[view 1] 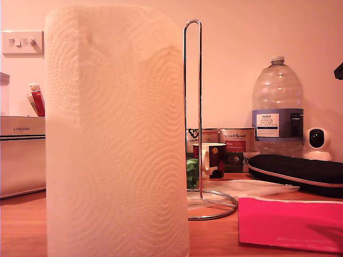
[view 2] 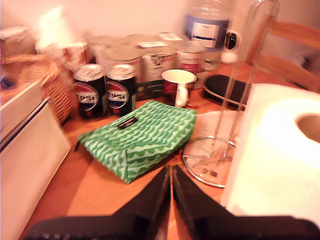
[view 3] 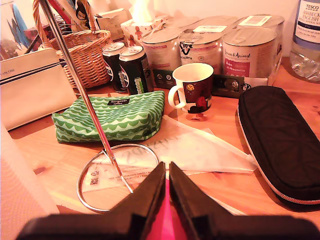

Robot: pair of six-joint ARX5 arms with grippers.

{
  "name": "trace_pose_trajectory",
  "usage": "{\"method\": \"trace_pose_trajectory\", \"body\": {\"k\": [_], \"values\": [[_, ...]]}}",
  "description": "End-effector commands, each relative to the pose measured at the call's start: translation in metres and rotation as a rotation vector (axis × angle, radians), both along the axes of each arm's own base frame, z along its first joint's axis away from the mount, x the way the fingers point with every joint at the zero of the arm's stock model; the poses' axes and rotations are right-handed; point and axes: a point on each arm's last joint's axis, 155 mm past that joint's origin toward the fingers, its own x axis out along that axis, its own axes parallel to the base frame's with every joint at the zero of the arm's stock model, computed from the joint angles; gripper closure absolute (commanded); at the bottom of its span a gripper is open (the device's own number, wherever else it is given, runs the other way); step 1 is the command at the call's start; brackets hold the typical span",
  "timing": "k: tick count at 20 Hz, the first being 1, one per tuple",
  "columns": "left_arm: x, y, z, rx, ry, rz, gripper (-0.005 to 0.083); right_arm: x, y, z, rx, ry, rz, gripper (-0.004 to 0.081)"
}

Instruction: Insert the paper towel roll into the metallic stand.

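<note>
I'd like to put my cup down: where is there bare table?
Bare wood lies between the green pouch and the metallic stand; another strip runs between the mug and the black case. The back row of tins and cans is crowded.

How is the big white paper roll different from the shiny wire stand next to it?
The paper towel roll is fat, white, solid-looking and bumpy with swirls; the metallic stand is a thin, shiny wire loop you can see through. The stand reaches a little higher than the roll in the exterior view. The roll has a hole down its middle; the stand has a round ring base. Both stand upright on the wooden table.
</note>
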Motion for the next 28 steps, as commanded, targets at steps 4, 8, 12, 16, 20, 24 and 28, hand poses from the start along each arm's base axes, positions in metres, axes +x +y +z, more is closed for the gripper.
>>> {"method": "trace_pose_trajectory", "body": {"k": [4, 8, 12, 16, 20, 24, 28], "values": [[-0.011, -0.010, 0.027, 0.119, -0.153, -0.113, 0.0795, 0.000, 0.007, 0.004, 0.022, -0.022, 0.030, 0.0783], [-0.025, -0.026, 0.033, 0.211, -0.173, -0.268, 0.0795, -0.008, 0.024, 0.012, 0.062, -0.034, 0.114, 0.0782], [-0.042, -0.045, 0.039, 0.267, -0.123, -0.455, 0.0784, -0.018, 0.042, 0.013, 0.062, -0.032, 0.190, 0.0747], [-0.065, -0.072, 0.056, 0.244, -0.049, -0.659, 0.0580, -0.020, 0.051, 0.003, 0.049, 0.007, 0.223, 0.0747], [-0.072, -0.095, 0.066, 0.256, -0.046, -0.774, 0.0449, -0.018, 0.053, -0.008, 0.036, 0.049, 0.222, 0.0747], [-0.070, -0.113, 0.036, 0.376, -0.013, -0.837, 0.0426, -0.016, 0.053, -0.013, 0.030, 0.066, 0.221, 0.0747], [-0.064, -0.125, 0.006, 0.488, 0.031, -0.863, 0.0393, -0.014, 0.050, -0.013, 0.025, 0.061, 0.200, 0.0747]]}}
